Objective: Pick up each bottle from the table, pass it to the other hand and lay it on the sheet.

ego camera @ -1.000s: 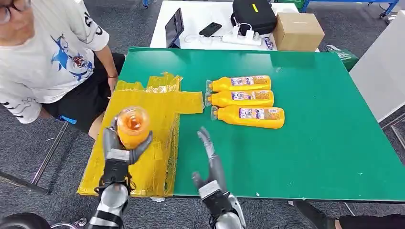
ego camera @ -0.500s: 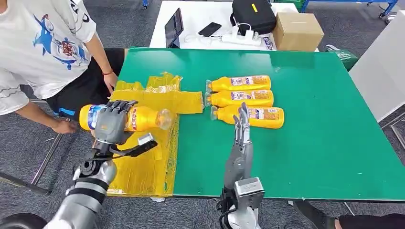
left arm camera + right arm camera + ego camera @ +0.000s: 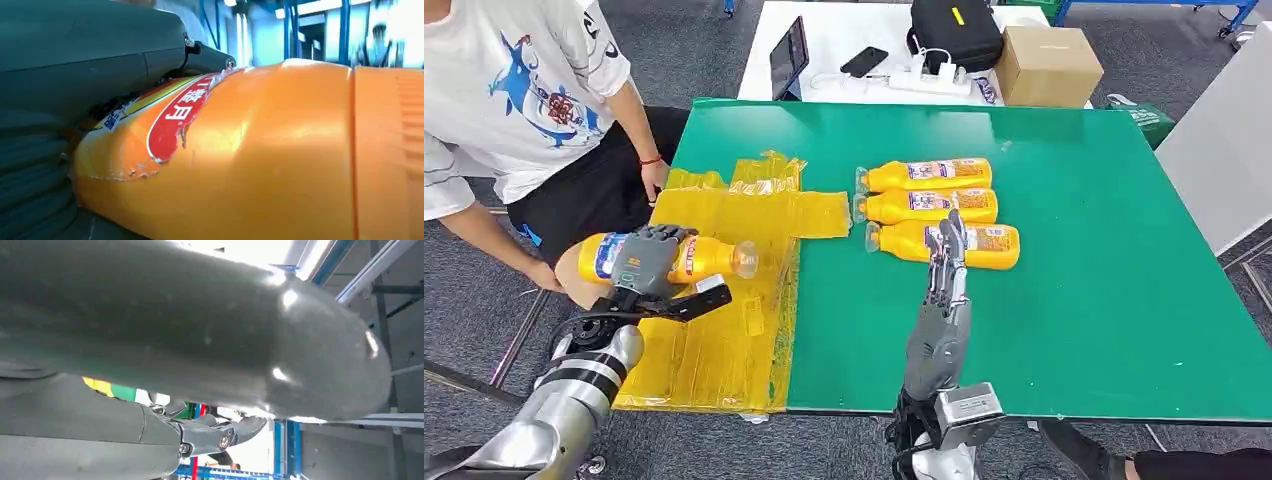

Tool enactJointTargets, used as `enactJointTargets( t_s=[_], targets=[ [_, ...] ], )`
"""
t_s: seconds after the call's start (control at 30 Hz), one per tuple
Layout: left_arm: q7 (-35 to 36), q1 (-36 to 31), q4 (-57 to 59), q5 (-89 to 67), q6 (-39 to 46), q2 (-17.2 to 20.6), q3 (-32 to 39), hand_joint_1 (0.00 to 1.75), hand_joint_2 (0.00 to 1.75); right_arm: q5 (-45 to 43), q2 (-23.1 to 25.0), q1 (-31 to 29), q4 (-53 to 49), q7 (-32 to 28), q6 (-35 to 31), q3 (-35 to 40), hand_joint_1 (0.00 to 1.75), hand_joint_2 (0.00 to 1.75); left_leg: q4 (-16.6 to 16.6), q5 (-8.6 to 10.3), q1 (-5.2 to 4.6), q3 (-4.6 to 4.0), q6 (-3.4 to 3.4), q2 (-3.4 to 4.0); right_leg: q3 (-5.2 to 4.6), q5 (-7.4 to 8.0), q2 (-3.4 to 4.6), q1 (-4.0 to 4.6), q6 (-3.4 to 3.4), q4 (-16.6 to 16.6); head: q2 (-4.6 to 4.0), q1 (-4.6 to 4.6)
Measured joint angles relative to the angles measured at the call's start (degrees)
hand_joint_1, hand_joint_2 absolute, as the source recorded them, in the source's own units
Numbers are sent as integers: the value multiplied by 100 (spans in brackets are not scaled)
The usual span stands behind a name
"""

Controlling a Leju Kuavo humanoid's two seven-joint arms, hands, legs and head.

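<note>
Green table [image 3: 1064, 300] is filling most of the head view, with a crinkled yellow sheet [image 3: 734, 330] lying along its left edge and a person [image 3: 514, 110] sitting beside that edge. Robot's left hand [image 3: 649, 268] is gripping an orange bottle [image 3: 714, 257], fingers wrapping over its blue, white and red label; in the left wrist view the bottle [image 3: 280, 160] is showing smooth orange plastic and a red label patch. It is lying horizontal over the sheet's left edge, long axis running left to right, clear cap pointing right toward the table's middle. 3 more orange bottles [image 3: 929, 205] are lying side by side on the green, caps pointing left. Right hand [image 3: 946, 262] is staying high above the table, fingers extending straight up and holding nothing.
</note>
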Motion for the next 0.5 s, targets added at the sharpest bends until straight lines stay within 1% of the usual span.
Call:
enactJointTargets(
  t_s=[0.2,0.33,0.43,0.47,0.5],
  targets=[
    [-103,-161,382,24,-503,179,-140,175,175,-74,-9,33,39,0,260,-26,0,0,0,1,5,0,-1,-1,-1,0,0,5,0,1,0,-2],
    [-208,-170,509,245,-852,223,-232,175,175,-92,15,33,243,26,516,-46,0,0,0,1,4,0,-1,1,0,0,0,4,0,2,0,0],
    [-310,-111,540,393,-934,232,-238,175,175,-83,74,33,437,26,668,-72,0,0,0,0,4,-2,-1,-3,0,-1,-1,3,-1,1,0,0],
    [-343,-94,542,444,-964,234,-238,147,175,-74,88,30,483,26,695,-81,0,0,0,0,4,-2,-1,-4,2,-1,-1,3,0,1,0,2],
    [-395,-76,544,533,-983,242,-238,147,175,-68,109,31,577,26,760,-103,0,0,0,0,4,-2,-1,-4,2,-1,-1,3,-1,1,0,-2]
  ],
)
